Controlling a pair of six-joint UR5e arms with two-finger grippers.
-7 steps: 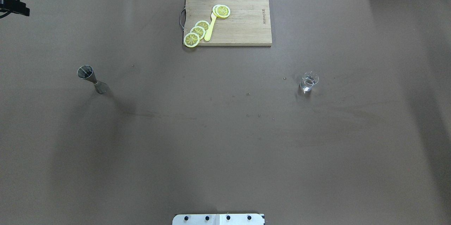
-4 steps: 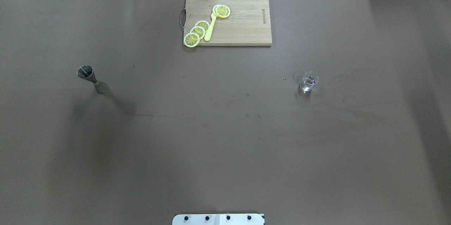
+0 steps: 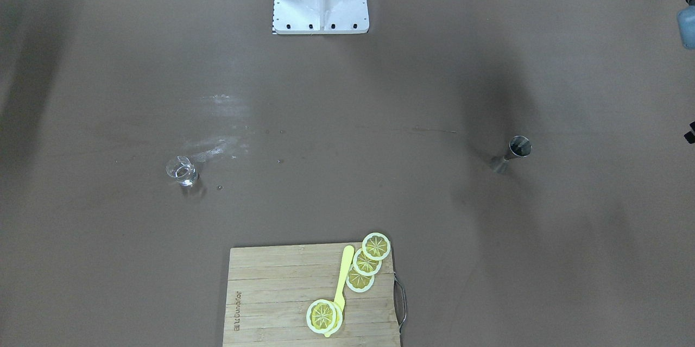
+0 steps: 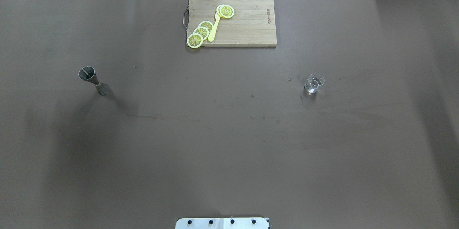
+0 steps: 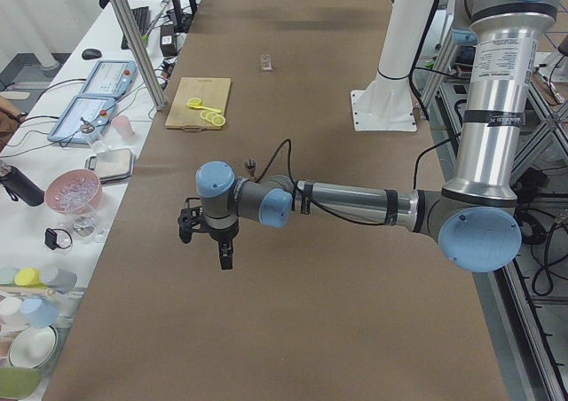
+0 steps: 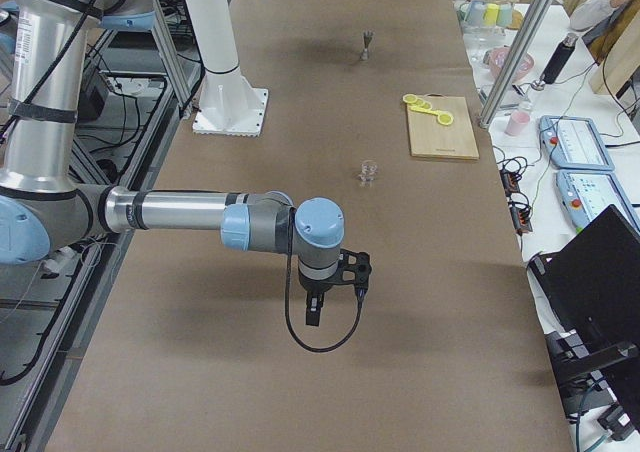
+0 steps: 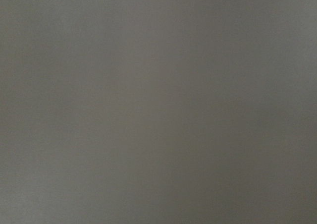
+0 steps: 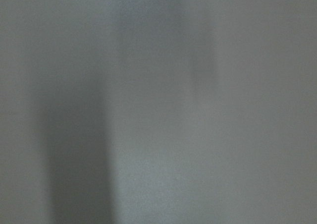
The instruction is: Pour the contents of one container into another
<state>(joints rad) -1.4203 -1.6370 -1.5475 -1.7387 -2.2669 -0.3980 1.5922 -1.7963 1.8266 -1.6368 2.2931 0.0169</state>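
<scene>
Brown paper covers the counter [image 4: 229, 143], and its smooth face is the first hazard: a vessel nudged sideways would likely slide or topple rather than hold its place. The left arm [image 5: 355, 201] and the right arm [image 6: 180, 212] hang low over the counter's ends, well apart from both vessels. The left gripper [image 5: 217, 241] and the right gripper [image 6: 322, 290] show only from the sides, so I cannot tell whether either is spread or pressed together.

The wooden cutting board [image 4: 247, 21] lies at the far edge, clear of any likely path, and seems little risk.

The steel jigger [image 4: 94, 80] stands upright on the robot's left. It is tall with a narrow waist and a small foot, so a glancing approach could knock it over, and its small mouth leaves scant margin for a stream.

The glass beaker [image 4: 314, 84], holding a little clear liquid, stands on the robot's right, far from the jigger. Slick glass may slip in a pinch, and a long carry could slosh.
</scene>
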